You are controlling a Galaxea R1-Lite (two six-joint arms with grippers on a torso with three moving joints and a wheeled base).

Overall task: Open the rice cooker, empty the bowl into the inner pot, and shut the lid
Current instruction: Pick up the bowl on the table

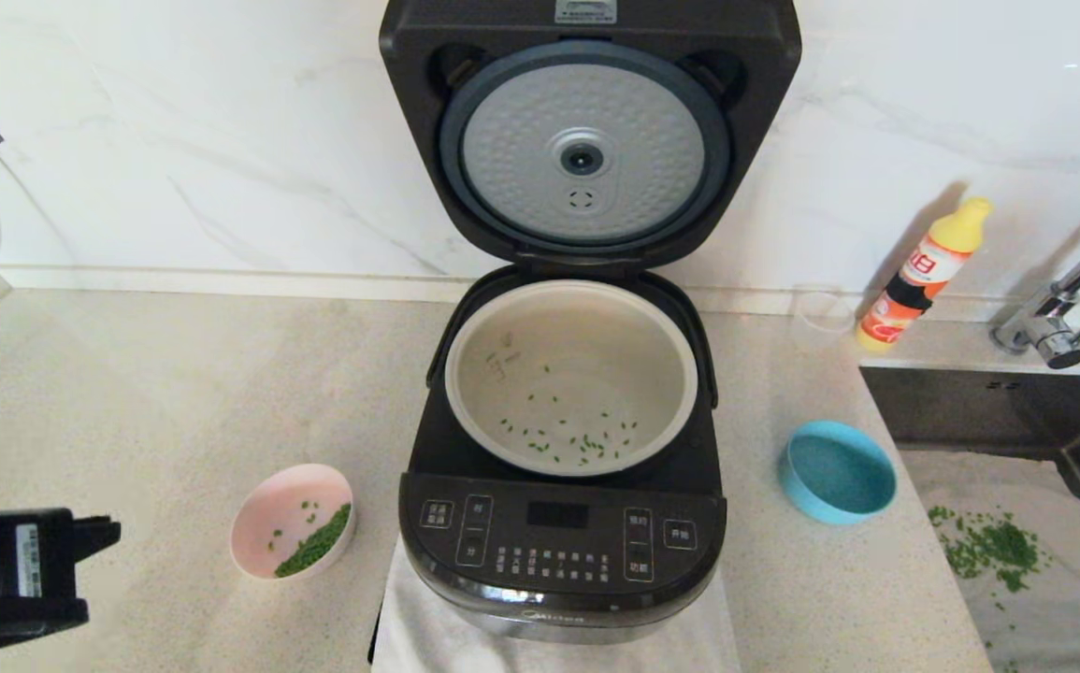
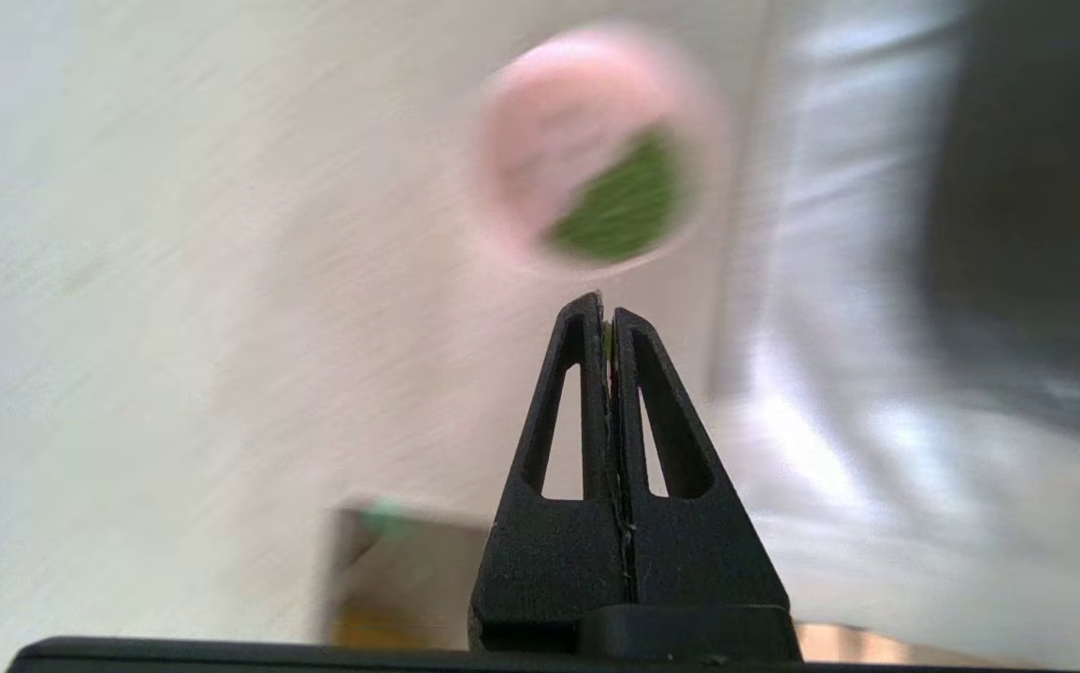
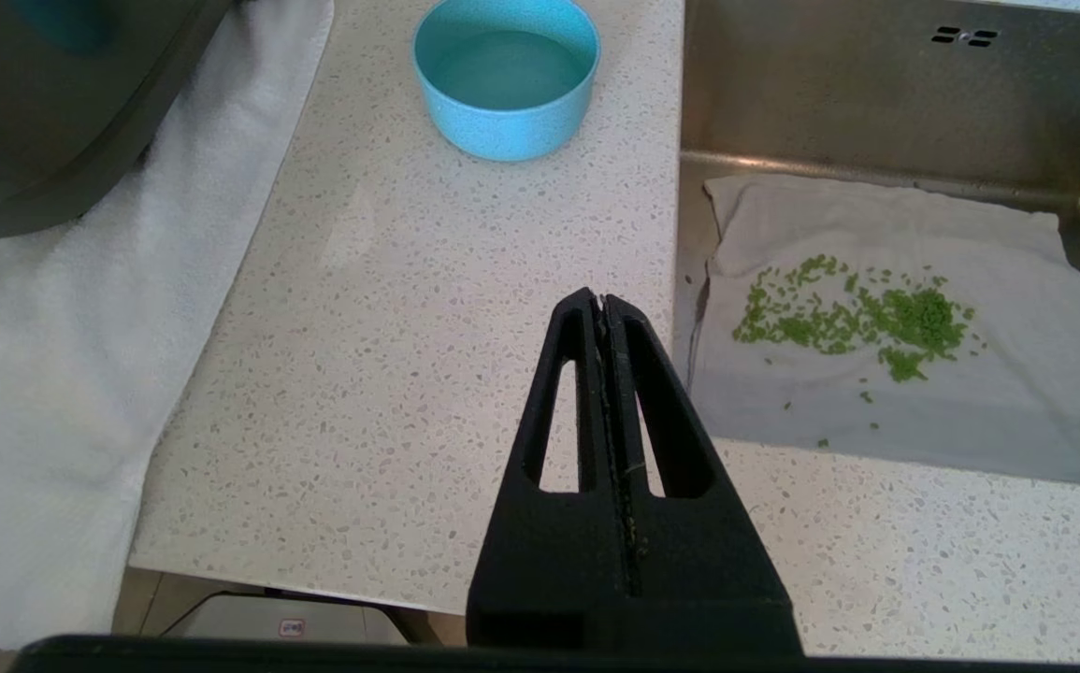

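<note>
Black left gripper (image 2: pixel 606 313), clenched on nothing, just short of pink bowl (image 2: pixel 596 150) of green bits; beyond, rice cooker (image 1: pixel 562 547) on white cloth (image 1: pixel 427 636), lid (image 1: pixel 586 140) raised, inner pot (image 1: pixel 572 374) scattered with green. Right gripper (image 3: pixel 603 304) shut, blue bowl (image 3: pixel 505 79) ahead, visible only from its wrist. Speckled counter (image 1: pixel 128 411), marble wall behind.

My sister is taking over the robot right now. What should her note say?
Left gripper: shut, empty, pointing toward the pink bowl.
Right gripper: shut, empty, parked over the speckled counter by the sink.
Glossy black rice cooker: its hinged lid stands open.
Pale grey-beige inner pot: a few green bits inside.
Pink bowl, left of the cooker: green bits remain.
Done: lid opened.
Left: finish emptying the bowl, close the lid.
</note>
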